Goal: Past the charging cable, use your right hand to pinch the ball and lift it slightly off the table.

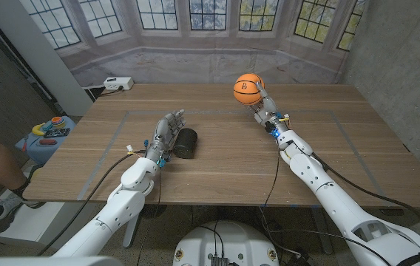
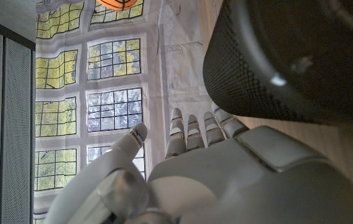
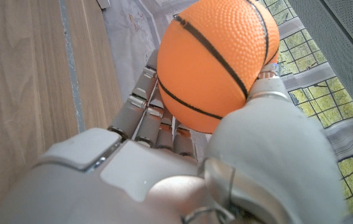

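Here the right hand [image 1: 263, 106] grasps the orange ball [image 1: 248, 88] between thumb and fingers, above the wooden table [image 1: 225, 159]. Well apart from the ball, the left hand [image 1: 167, 133], fingers released, stands just beside a black cylinder [image 1: 186, 143].

Lighting was even, soft, moderately bright; shadows on table [image 1: 217, 148] were faint. Head view bowed at edges. Black cylinder [image 2: 288, 56] was blurred close-up with small glare spot.
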Motion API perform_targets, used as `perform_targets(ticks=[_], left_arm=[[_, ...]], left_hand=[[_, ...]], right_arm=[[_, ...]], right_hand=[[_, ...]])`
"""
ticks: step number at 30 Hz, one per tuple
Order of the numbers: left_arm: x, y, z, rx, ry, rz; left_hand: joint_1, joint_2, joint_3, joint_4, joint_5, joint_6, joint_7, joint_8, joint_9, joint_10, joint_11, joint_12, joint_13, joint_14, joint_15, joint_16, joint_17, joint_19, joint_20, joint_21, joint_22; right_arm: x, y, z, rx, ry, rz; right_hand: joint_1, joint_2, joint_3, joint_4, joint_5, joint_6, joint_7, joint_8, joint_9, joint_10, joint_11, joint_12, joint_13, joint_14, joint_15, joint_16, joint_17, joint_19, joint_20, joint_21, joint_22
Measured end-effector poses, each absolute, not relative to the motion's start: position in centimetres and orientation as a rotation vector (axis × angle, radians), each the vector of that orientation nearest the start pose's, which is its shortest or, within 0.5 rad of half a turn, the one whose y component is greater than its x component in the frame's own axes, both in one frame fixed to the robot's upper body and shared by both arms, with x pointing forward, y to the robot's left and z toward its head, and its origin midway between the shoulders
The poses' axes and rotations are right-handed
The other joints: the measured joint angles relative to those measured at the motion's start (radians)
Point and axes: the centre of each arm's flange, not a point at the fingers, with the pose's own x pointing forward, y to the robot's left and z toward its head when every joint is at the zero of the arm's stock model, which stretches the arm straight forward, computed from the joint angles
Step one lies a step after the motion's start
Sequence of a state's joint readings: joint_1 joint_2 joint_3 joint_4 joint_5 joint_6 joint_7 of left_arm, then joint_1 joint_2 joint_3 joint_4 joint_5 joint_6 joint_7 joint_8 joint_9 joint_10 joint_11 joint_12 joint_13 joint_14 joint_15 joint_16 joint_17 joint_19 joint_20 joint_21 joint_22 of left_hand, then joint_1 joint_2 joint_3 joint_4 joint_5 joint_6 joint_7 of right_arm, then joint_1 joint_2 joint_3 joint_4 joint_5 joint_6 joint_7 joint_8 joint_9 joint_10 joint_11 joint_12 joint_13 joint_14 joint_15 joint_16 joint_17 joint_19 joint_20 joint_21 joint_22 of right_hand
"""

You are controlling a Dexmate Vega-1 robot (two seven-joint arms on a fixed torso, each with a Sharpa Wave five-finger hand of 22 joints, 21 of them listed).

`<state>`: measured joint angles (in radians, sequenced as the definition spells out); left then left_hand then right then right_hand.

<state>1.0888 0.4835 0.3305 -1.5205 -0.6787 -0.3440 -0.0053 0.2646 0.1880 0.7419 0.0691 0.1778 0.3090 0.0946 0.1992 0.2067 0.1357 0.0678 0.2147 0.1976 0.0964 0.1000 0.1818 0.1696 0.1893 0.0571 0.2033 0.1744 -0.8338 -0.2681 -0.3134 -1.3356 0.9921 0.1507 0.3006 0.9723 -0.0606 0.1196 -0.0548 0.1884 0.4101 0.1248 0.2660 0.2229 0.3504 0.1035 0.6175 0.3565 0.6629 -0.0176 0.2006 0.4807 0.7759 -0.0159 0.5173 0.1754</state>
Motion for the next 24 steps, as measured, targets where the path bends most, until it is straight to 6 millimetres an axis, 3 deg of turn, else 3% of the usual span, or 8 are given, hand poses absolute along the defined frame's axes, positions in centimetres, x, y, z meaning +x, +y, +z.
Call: perform_targets(ticks=[24], left_arm=[[60.04,24.67,-9.07,-0.171,-0.587,-0.283]], left_hand=[[0.005,0.005,0.0,0.0,0.0,0.0,0.0,0.0,0.0,0.0,0.0,0.0,0.0,0.0,0.0,0.0,0.0,0.0,0.0,0.0,0.0]], right_arm=[[64.64,-18.73,-1.27,0.576,-0.565,0.621]], right_hand=[[-0.031,0.016,-0.015,0.01,-0.004,-0.05,0.018,-0.027,-0.005,-0.046,0.03,-0.043,-0.009,-0.057,0.029,0.0,-0.008,-0.031,0.038,-0.019,0.0]])
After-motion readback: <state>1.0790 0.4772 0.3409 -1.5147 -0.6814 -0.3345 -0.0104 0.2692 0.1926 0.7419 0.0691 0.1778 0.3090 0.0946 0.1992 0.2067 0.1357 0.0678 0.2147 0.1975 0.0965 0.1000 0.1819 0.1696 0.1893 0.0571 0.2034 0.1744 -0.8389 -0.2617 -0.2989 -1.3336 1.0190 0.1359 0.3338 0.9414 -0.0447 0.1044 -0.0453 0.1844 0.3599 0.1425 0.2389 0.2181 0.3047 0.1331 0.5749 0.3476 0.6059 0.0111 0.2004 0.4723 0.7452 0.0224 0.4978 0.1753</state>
